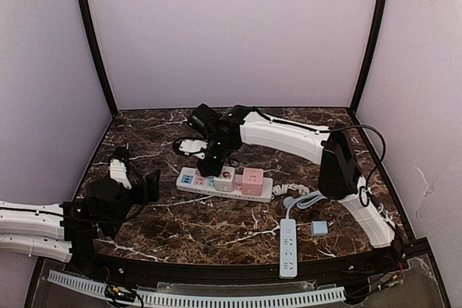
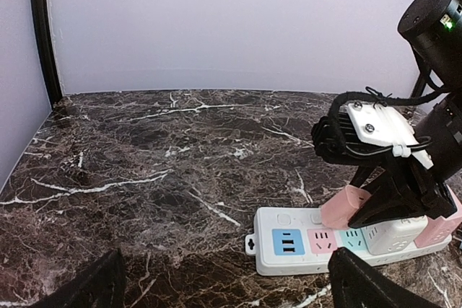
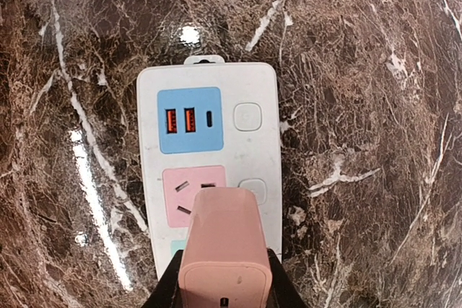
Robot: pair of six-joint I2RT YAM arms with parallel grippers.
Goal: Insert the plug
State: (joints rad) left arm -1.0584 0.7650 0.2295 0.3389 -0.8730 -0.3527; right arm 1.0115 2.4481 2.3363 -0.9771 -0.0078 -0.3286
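Observation:
A white power strip (image 1: 189, 180) lies mid-table, with a blue USB panel (image 3: 189, 119), a pink socket (image 3: 180, 196) and a teal socket beyond it. My right gripper (image 1: 211, 166) is shut on a pink plug adapter (image 3: 225, 250) and holds it tilted just above the pink socket, also in the left wrist view (image 2: 345, 207). Its prongs are hidden. My left gripper (image 1: 136, 178) is open and empty, to the left of the strip (image 2: 289, 254), its black fingertips (image 2: 97, 286) at the frame's bottom corners.
A white cube adapter (image 1: 226, 177) and a pink cube adapter (image 1: 253, 179) sit in the strip's right half. A narrow white power strip (image 1: 288, 247), a small blue-grey cube (image 1: 318, 228) and coiled cable (image 1: 289, 191) lie at the front right. Walls enclose the table.

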